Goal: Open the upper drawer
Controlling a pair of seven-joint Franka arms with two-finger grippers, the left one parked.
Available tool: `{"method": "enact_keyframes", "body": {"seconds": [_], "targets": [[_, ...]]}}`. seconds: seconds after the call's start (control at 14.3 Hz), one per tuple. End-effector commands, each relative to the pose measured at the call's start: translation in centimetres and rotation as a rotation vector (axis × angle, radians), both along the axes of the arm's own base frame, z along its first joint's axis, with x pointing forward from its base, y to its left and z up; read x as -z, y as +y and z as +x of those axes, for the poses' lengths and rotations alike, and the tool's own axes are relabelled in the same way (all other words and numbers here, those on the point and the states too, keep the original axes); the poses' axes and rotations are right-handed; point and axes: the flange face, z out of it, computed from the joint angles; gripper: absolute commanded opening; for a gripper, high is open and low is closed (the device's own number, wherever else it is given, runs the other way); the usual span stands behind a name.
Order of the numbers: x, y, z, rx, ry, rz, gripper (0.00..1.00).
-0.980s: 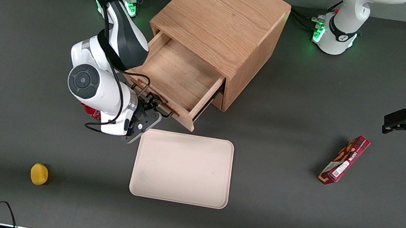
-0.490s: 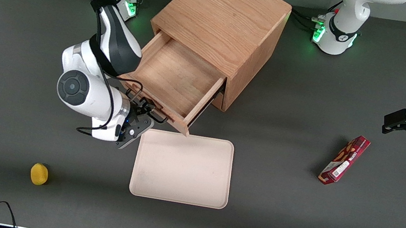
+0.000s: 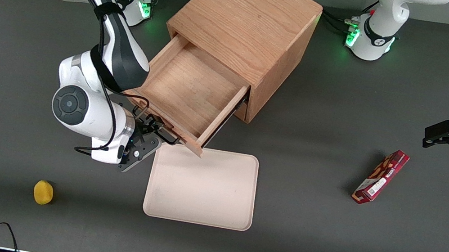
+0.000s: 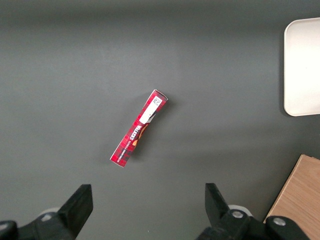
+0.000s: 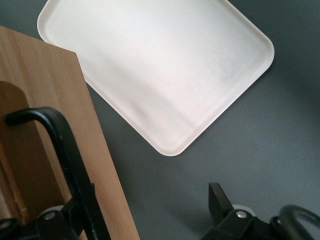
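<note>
Upper drawer (image 3: pixel 187 88) is sliding farther out than a second ago, toward seven o'clock, nearly fully open; pincer (image 3: pixel 158 132) is open at its handle (image 5: pixel 67 165) by the tray (image 3: pixel 203 186).

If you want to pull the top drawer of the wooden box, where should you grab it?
Grab the black bar handle on the front of the upper drawer. It stands off the wood, leaving a gap for fingers, so come from in front of the drawer and close across the bar. The gripper is already at that handle, with the drawer pulled well out of the cabinet and its corner over the tray.
</note>
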Motion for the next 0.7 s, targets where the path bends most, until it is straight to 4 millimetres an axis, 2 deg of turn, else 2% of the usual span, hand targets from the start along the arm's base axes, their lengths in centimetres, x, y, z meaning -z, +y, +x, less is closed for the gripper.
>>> {"method": "enact_keyframes", "body": {"seconds": [0.0, 0.14, 0.63], "targets": [[-0.1, -0.5, 1.1, -0.028, -0.009, -0.012, 1.00], [-0.3, -1.4, 1.7, -0.014, -0.017, -0.015, 1.00], [-1.8, -1.7, 1.7, -0.016, 0.005, -0.022, 1.00]]}}
